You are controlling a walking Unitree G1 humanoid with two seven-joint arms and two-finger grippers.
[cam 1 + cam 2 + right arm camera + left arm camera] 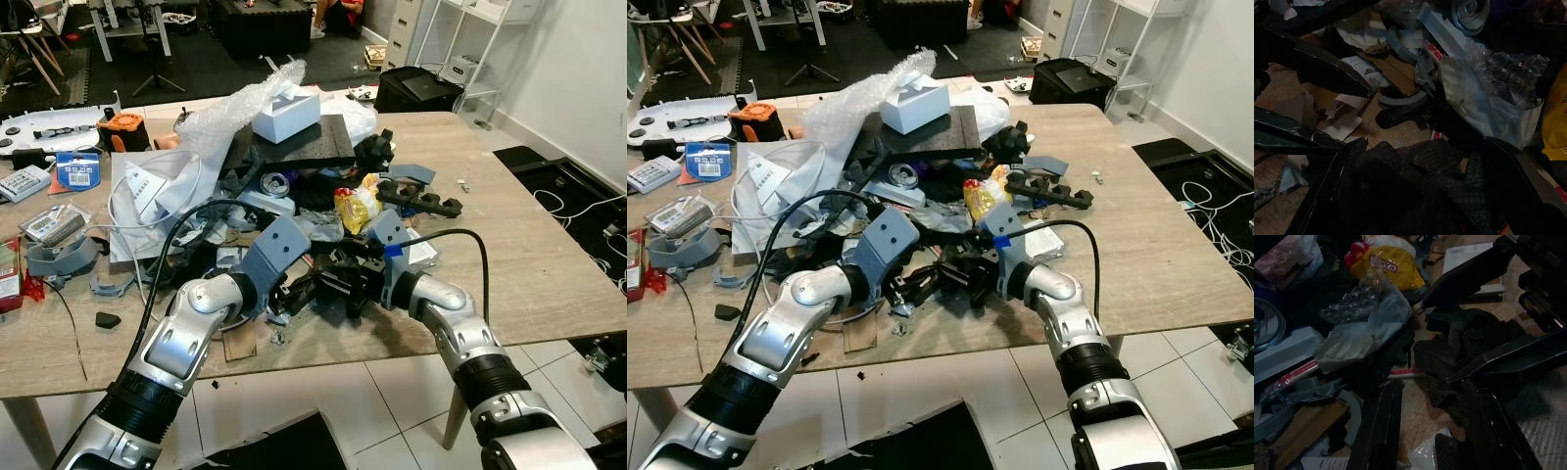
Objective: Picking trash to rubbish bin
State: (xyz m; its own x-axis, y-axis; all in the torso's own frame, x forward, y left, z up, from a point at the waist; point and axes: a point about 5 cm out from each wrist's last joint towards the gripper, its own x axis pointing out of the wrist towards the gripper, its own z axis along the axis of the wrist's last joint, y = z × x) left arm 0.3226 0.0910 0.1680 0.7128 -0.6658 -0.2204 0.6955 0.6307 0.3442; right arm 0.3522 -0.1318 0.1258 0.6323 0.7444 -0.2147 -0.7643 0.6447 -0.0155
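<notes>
A heap of trash covers the middle of the wooden table: bubble wrap, a yellow snack packet, a clear plastic bag, and scraps of paper and cardboard. At the heap's front edge lies a crumpled black textured piece. My right gripper reaches it from the right, open, with a finger on each side of it. My left gripper comes from the left, open, its tips at the same black piece and close to the right gripper's fingers.
A white box rests on a black foam slab at the back of the heap. Cables, grey plastic parts and a blue card lie at the left. A black container stands beyond the table. White tiled floor lies below the front edge.
</notes>
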